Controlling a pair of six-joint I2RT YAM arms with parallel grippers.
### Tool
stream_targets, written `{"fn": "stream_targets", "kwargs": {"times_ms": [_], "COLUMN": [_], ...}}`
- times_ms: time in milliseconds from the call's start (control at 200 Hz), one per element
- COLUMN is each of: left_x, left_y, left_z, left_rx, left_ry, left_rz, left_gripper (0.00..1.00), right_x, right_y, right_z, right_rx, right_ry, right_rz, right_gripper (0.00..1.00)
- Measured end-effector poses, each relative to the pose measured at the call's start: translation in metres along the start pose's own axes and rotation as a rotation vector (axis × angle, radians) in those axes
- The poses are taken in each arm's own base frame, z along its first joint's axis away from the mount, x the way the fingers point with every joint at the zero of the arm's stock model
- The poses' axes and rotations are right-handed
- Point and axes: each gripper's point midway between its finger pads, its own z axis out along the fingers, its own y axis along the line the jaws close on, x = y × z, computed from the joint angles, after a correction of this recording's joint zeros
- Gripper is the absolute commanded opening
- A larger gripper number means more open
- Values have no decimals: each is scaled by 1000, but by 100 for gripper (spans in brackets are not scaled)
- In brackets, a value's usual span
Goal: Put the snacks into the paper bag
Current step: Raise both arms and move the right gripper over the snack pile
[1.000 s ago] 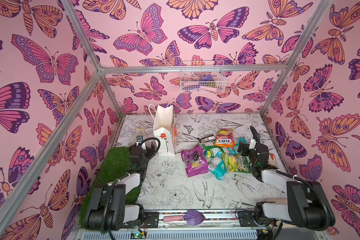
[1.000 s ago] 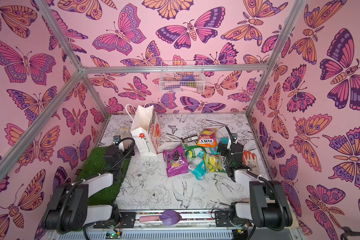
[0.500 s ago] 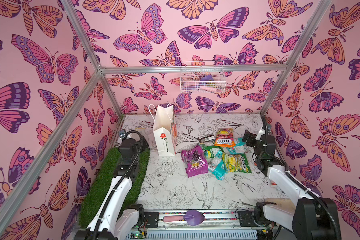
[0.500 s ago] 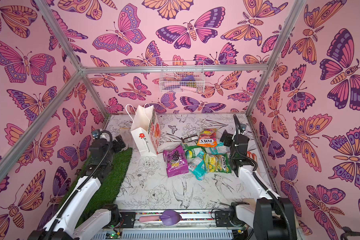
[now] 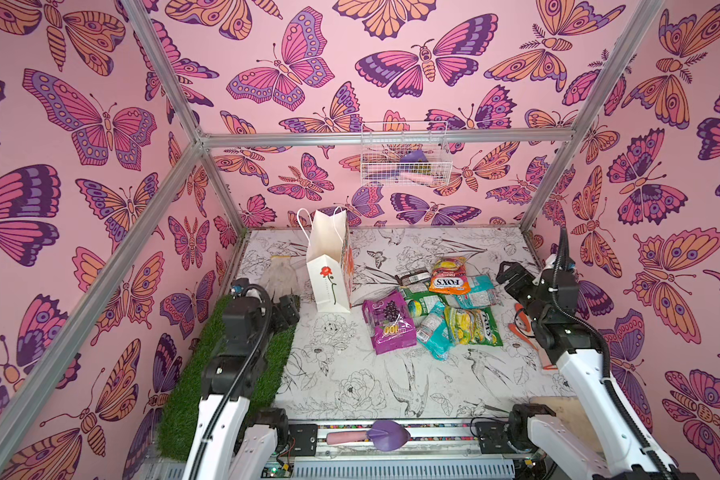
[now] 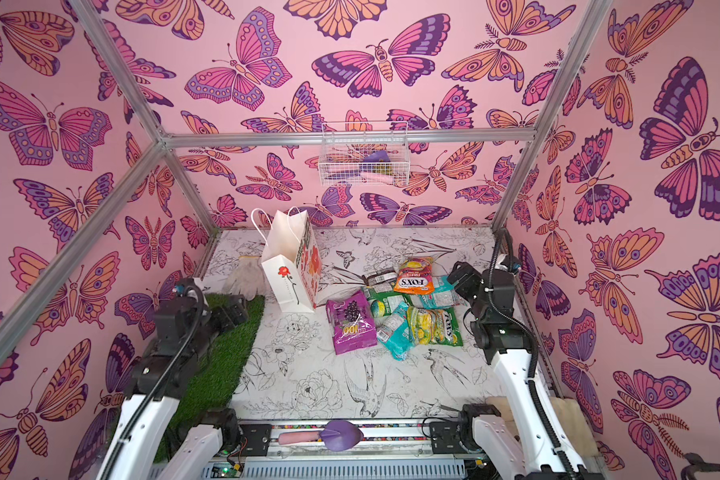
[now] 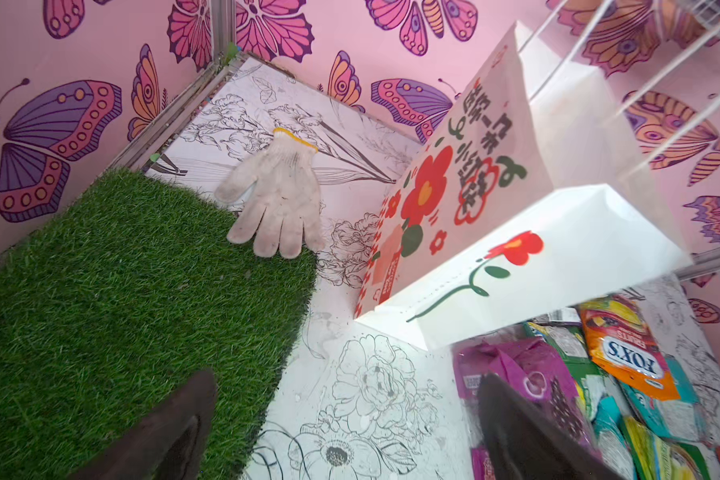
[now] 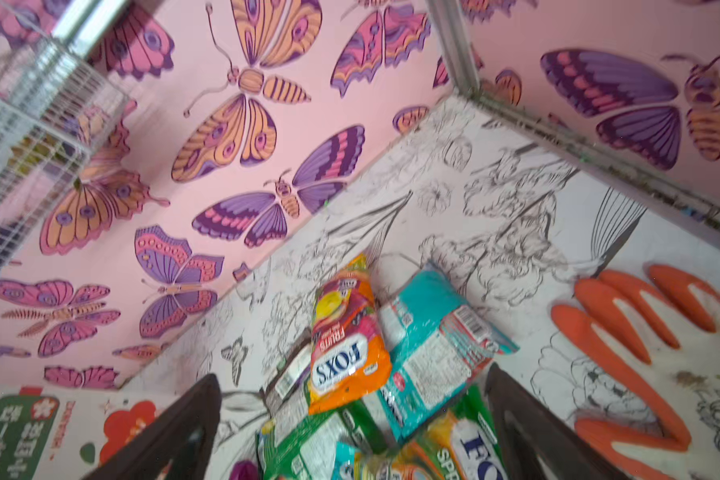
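the left gripper [image 5: 287, 306] and right gripper [image 5: 511, 276] both hang wide open, empty; snacks [image 5: 388, 328] piled beside upright bag [image 5: 329, 270]

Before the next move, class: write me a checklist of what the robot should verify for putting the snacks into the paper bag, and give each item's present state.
1. Paper bag stands upright: ok.
2. Bag mouth open wide enough: cannot tell.
3. Left gripper open and empty: ok.
4. Right gripper open and empty, pointing toward the orange FOX'S bag: ok.
5. Snacks inside the bag: not ok; they lie piled on the table beside it.
6. Orange glove apart from the pile: ok.
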Motion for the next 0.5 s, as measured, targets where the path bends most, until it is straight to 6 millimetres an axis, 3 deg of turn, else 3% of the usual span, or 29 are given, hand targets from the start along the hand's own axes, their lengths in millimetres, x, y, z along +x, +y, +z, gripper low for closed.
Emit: {"fn": "stream_targets", "kwargs": {"times_ms": [265,501], "left_x": [29,38], "left_y": [-10,-21], "left_z": [-20,-31], "left_rx": [85,162], "left_ry": [121,150], "left_rz": [29,61], "left_gripper": [99,100], "right_x": [45,87], "right_y": [24,38], "right_z": [-1,-8], "right_rx": [-36,39], "right_ry": [319,536], "right_rz": [-88,-237], "right_gripper": [99,99]}}
